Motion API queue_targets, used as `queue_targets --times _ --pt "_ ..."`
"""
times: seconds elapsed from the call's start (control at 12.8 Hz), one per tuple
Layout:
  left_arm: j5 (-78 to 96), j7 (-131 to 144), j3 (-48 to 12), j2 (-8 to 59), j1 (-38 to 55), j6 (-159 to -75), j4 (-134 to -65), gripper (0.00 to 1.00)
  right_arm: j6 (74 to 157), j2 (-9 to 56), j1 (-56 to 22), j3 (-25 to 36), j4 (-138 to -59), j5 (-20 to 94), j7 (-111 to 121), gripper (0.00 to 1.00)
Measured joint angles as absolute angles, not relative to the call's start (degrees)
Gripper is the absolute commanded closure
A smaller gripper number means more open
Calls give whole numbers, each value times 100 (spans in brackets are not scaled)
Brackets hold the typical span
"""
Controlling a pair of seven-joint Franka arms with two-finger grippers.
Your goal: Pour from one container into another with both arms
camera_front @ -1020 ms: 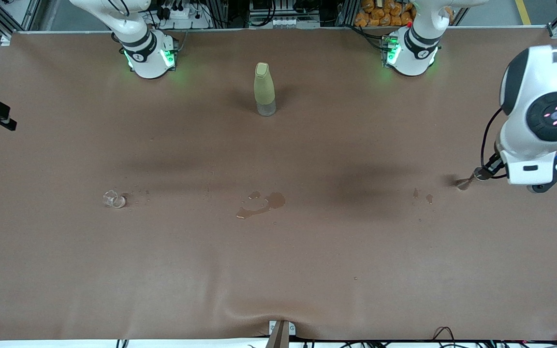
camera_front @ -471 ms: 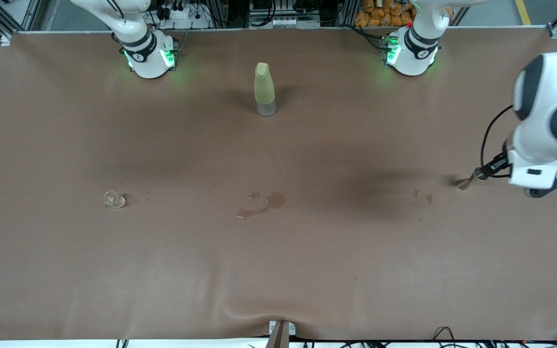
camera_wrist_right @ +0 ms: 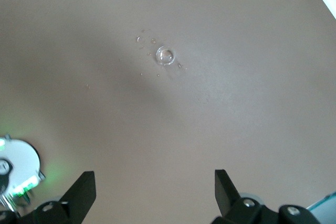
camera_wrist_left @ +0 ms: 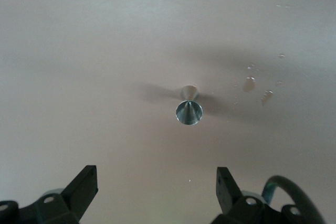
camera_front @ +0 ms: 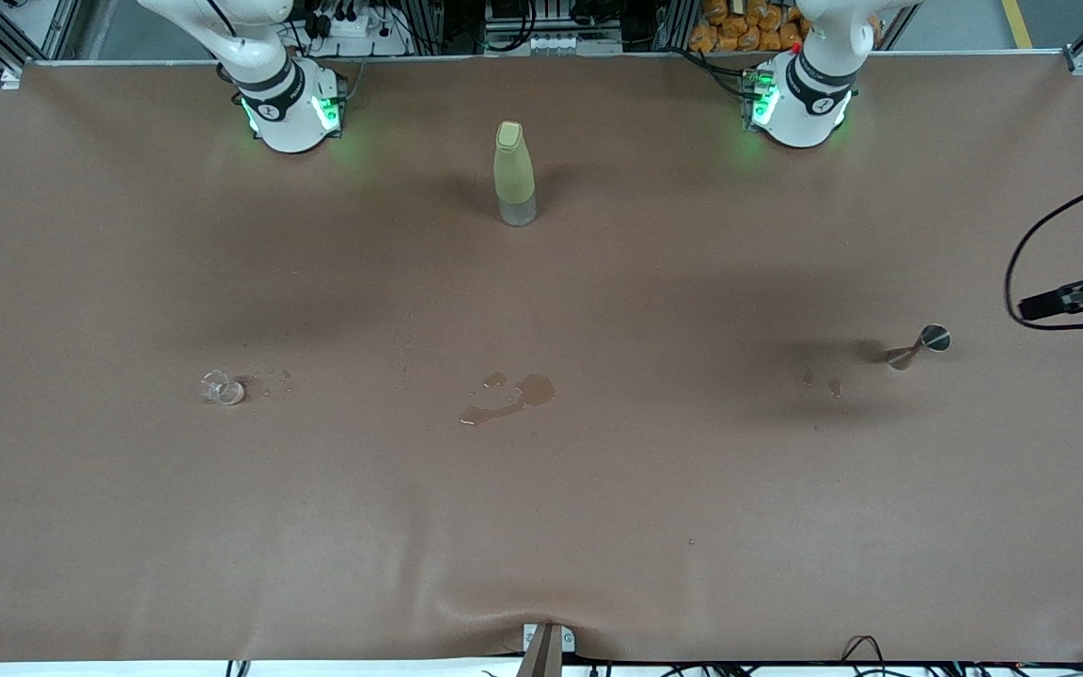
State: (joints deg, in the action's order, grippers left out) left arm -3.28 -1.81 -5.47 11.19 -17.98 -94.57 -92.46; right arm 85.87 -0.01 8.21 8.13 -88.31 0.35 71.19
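I'm pulling both arms off: the left arm has swung toward the right of the front view, uncovering the metal jigger (camera_front: 922, 344). Left gripper (camera_wrist_left: 157, 184) is hanging wide and empty over it; right gripper (camera_wrist_right: 155, 190), wide too, over the small glass (camera_front: 222, 387). Farthest, the bottle (camera_front: 514, 174) is standing between the bases. Pouring looks finished; next I'm parking.

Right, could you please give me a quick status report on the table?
Left gripper open, high over metal jigger. Right gripper open, high over small glass cup. Both empty. Spilled puddle mid-table; bottle upright, untouched.
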Motion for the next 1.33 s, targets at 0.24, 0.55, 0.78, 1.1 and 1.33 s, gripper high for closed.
queue_targets --times 0.24,0.55,0.78,1.1,1.33 --pt "341 -1459 -535 1196 -2438 -9482 -9237 0 8673 3 862 837 -8874 34 8339 0" --pt "924 -4297 -528 1570 -3234 -9501 -9237 0 8925 8 881 892 -9024 34 9736 0" --pt "1073 -5286 -535 1884 -3404 -9525 -9228 0 9017 11 888 899 -9117 34 10097 0" --pt "1353 -6388 -559 2113 -3408 -9539 -9149 0 9515 49 903 899 -9510 38 10246 0" --pt "1714 -7255 -554 2456 -3535 -9545 -9107 0 9955 82 924 899 -9904 56 10321 0"
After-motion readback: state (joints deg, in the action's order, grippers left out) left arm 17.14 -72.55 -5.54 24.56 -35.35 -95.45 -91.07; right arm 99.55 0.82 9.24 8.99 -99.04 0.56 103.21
